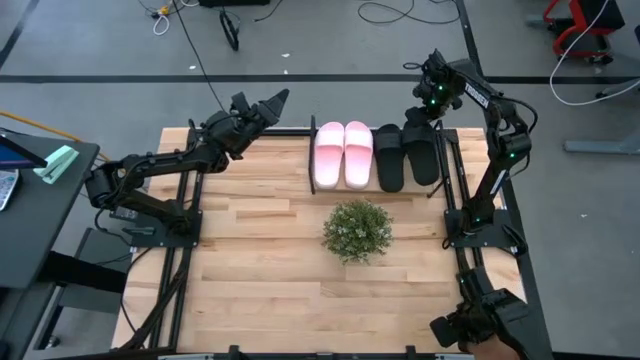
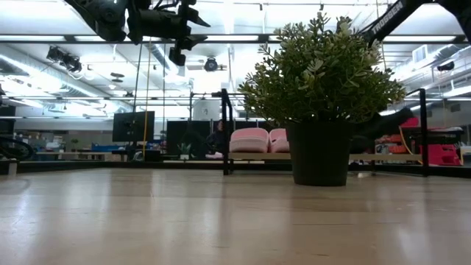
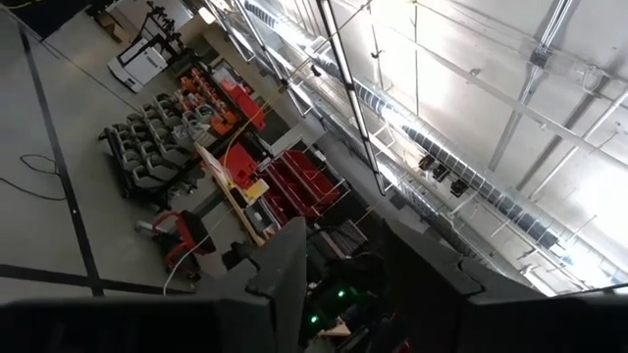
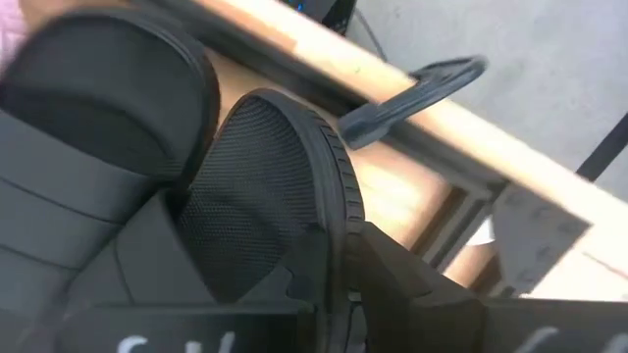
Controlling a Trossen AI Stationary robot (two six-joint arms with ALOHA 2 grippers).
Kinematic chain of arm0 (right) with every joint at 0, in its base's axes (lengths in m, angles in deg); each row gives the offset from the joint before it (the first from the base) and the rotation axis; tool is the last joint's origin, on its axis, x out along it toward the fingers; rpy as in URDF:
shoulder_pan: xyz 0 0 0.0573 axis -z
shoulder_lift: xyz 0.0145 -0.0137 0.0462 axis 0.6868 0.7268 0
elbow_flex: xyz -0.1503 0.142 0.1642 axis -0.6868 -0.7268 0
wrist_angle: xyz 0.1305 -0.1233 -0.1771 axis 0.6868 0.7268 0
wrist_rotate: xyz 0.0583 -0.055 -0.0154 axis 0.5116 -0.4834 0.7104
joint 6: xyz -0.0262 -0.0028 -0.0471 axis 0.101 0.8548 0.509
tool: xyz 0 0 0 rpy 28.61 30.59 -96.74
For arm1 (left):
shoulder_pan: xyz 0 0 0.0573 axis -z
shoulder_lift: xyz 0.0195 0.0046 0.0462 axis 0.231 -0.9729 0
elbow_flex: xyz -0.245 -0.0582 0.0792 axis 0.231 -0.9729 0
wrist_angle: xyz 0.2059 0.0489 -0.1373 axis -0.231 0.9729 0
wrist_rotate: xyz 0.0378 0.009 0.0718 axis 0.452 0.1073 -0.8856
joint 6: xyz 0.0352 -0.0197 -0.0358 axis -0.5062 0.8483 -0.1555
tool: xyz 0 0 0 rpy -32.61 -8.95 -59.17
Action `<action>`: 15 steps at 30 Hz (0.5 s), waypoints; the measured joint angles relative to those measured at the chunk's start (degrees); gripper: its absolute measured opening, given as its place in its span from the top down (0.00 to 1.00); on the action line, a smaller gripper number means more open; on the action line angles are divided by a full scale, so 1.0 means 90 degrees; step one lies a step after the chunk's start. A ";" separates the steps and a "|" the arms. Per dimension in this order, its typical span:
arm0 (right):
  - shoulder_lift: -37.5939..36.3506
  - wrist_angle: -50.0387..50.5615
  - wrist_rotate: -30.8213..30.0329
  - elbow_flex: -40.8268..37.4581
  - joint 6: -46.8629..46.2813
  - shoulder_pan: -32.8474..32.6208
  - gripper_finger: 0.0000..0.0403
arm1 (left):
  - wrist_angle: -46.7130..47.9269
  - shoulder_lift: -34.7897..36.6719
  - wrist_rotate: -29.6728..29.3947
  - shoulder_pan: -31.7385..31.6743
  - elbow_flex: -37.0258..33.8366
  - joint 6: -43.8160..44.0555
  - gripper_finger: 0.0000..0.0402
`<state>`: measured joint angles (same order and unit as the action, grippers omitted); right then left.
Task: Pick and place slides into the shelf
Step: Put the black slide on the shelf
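Note:
Two pale pink slides (image 1: pixel 344 153) and a black slide (image 1: pixel 390 158) lie side by side on the shelf (image 1: pixel 446 165) at the table's far edge. A second black slide (image 1: pixel 423 156) sits rightmost in the row. My right gripper (image 1: pixel 426 112) hangs over its far end, pointing down and shut on it. In the low view this slide (image 2: pixel 384 124) looks tilted, one side higher. My left gripper (image 1: pixel 272 104) is raised at the far left, pointing up and away, open, with nothing between its fingers (image 3: pixel 285 279). My right gripper pinches the side rim (image 4: pixel 339 230) of the rightmost black slide near its rounded far end. One finger (image 4: pixel 162 260) is on the footbed and the other (image 4: pixel 412 289) outside the sole edge. The fingers come from above. I cannot tell whether the sole rests on the shelf.
A small green potted plant (image 1: pixel 357 230) stands mid-table just in front of the shelf and hides part of it in the low view (image 2: pixel 320 88). The shelf's upright posts (image 2: pixel 224 132) flank the slides. Bare wood (image 1: pixel 260 270) lies near and left.

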<state>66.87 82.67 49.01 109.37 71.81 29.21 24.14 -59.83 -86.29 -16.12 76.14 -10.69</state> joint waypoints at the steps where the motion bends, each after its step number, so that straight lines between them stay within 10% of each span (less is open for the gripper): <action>1: 0.0000 -0.0017 0.0017 -0.0094 -0.0002 -0.0004 0.88 | -0.0002 0.0000 -0.0001 0.0000 0.0000 0.0000 0.66; 15: 0.0000 -0.0243 -0.0013 -0.0253 -0.0038 -0.0050 0.77 | 0.0007 0.0000 -0.0001 0.0000 0.0000 0.0002 0.66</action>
<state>66.87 80.48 48.89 107.09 71.47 28.76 24.21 -59.83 -86.29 -16.12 76.14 -10.67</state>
